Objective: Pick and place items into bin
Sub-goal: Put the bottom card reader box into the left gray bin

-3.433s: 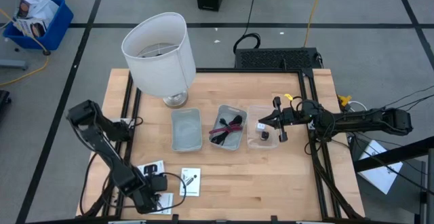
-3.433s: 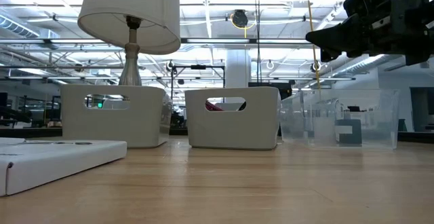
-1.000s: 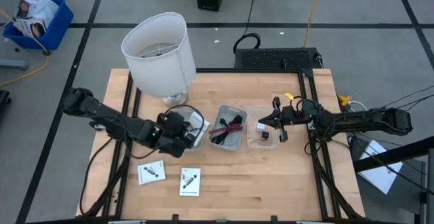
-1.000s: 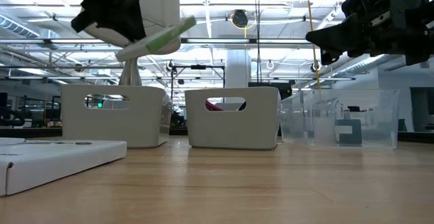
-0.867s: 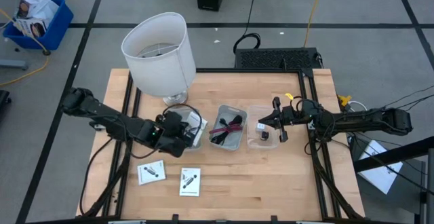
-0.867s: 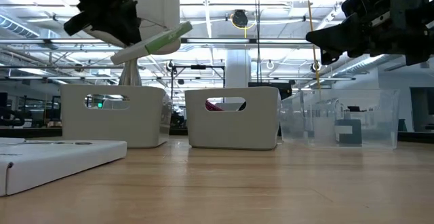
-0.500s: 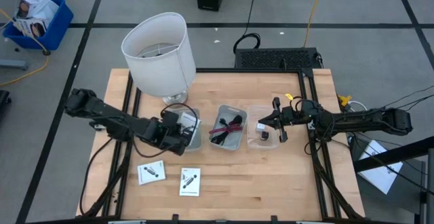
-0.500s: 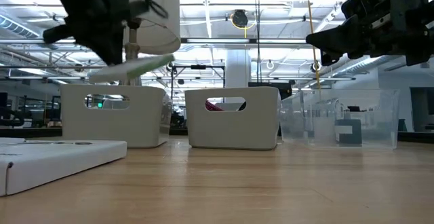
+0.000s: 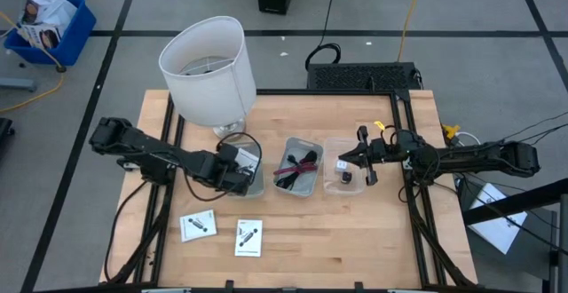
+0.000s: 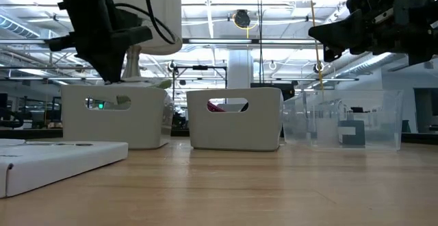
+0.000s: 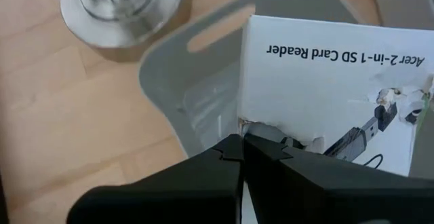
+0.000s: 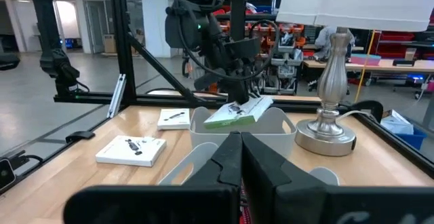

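My left gripper (image 9: 238, 167) is shut on a white packet (image 11: 332, 81) printed "Acer 2-in-1 SD Card Reader". It holds the packet over the left grey bin (image 9: 240, 185), about level with the rim (image 12: 203, 125). Two more white packets (image 9: 198, 225) (image 9: 249, 237) lie flat on the table near the front edge. The middle bin (image 9: 312, 186) holds black and magenta cables (image 9: 297, 164). My right gripper (image 9: 358, 157) hangs shut and empty over the clear bin (image 9: 333, 186), which holds a small black cube (image 9: 346, 177). My left gripper pinches the packet by one edge (image 11: 252, 124), at a torn spot near a corner, between its two fingers. The fingers come from above, pointing down. The packet sits tilted in the hold over the bin; whether it touches the rim I cannot tell.
A big white lamp (image 9: 209, 62) stands at the far left, its metal base (image 11: 122, 0) just behind the left bin. Bare wood lies at the near right of the table. A black frame runs along the table's sides.
My left gripper has gone down toward the left bin with the packet, still shut on it. The packet was well above the bin a second ago and has dropped to the level of the rim.
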